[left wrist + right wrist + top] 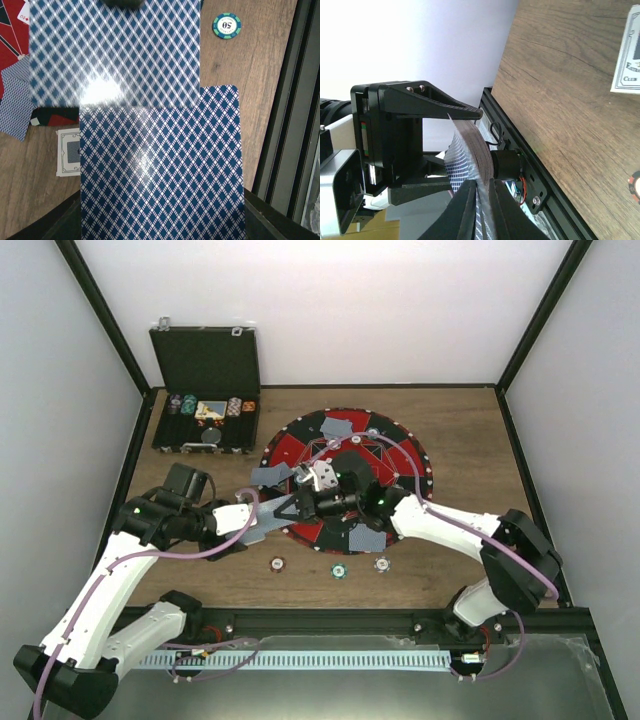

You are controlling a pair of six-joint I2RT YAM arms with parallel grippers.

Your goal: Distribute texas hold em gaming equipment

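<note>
Item one: deck of cards (160,190), blue-diamond backs, which I recorded clamped in the left gripper (248,523) over the near-left edge of the round mat (405,455). Item two: top card (115,50), offset forward from the deck, which I noted pinched at its edge by the right gripper (481,186), fingers closed on it. I also listed face-down cards (340,427) lying on the mat, three poker chips (339,570) in a row on the table (460,420) just before the mat, and more chips (182,403) in the open black case (205,360) at far left.
</note>
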